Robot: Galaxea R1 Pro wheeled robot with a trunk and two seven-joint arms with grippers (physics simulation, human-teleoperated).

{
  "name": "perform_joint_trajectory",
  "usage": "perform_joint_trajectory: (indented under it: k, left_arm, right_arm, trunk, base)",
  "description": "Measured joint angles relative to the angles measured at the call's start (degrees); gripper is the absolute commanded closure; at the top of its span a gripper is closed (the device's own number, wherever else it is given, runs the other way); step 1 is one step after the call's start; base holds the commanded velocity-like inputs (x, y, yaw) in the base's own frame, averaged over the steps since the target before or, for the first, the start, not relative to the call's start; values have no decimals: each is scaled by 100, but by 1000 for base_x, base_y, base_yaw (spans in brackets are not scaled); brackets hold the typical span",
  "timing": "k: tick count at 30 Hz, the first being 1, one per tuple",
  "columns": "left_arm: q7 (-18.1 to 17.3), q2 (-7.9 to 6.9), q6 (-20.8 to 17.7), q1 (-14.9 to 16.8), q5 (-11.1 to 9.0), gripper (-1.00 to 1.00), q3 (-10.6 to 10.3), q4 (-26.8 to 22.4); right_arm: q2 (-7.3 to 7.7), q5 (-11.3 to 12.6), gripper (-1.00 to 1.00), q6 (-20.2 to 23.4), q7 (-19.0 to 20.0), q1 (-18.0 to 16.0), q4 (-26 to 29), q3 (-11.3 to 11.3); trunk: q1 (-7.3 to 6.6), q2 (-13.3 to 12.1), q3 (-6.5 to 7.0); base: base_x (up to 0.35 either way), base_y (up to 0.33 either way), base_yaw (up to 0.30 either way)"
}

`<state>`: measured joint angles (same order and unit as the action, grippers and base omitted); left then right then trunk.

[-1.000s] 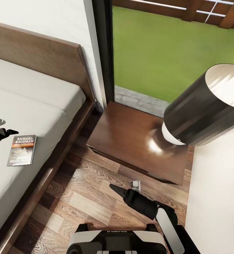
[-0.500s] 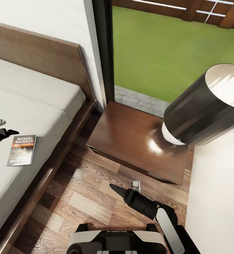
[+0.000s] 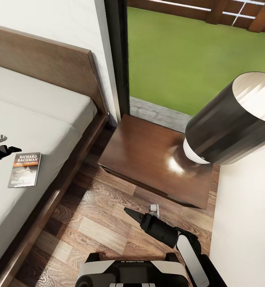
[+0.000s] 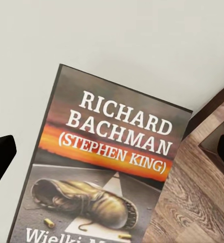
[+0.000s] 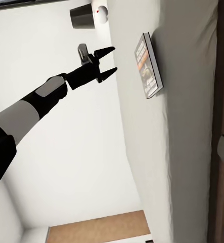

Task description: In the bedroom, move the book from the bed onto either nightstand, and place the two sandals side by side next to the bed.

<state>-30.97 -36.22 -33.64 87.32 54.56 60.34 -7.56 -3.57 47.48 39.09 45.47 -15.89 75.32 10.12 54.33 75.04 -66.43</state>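
The book (image 3: 24,169) lies flat on the grey mattress of the bed (image 3: 36,103), near its floor-side edge. Its dark cover with an orange band (image 4: 104,172) sits straight under my left gripper (image 4: 113,152). That gripper (image 3: 4,144) hovers open just above and left of the book, apart from it, with one dark fingertip (image 4: 0,157) on each side. The right wrist view shows the same open left gripper (image 5: 113,61) off the book (image 5: 148,66). My right gripper (image 3: 131,213) hangs low over the floor, open and holding nothing. The nightstand (image 3: 148,155) stands right of the bed. The sandals are out of view.
A big lamp with a dark shade (image 3: 232,119) stands on the nightstand's right half, leaving its left half bare. A small white gadget (image 3: 153,208) sits by my right gripper. Wood floor (image 3: 96,215) runs between bed and nightstand. A white wall closes the right side, and a window lies behind.
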Motion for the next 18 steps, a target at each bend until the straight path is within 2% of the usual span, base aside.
perform_joint_trajectory:
  k: [9, 18]
  left_arm:
    - [0, 0, 0, 0, 0, -100, 3, 0]
    - [5, 0, 3, 0, 0, -100, 0, 4]
  right_arm:
    - [-1, -1, -100, 0, 1, 0, 0, 4]
    - [-2, -6, -100, -15, -1, 0, -2, 15]
  trunk:
    - [0, 0, 5]
    - [0, 0, 63]
  base:
    - [0, 0, 0]
    - [0, 0, 0]
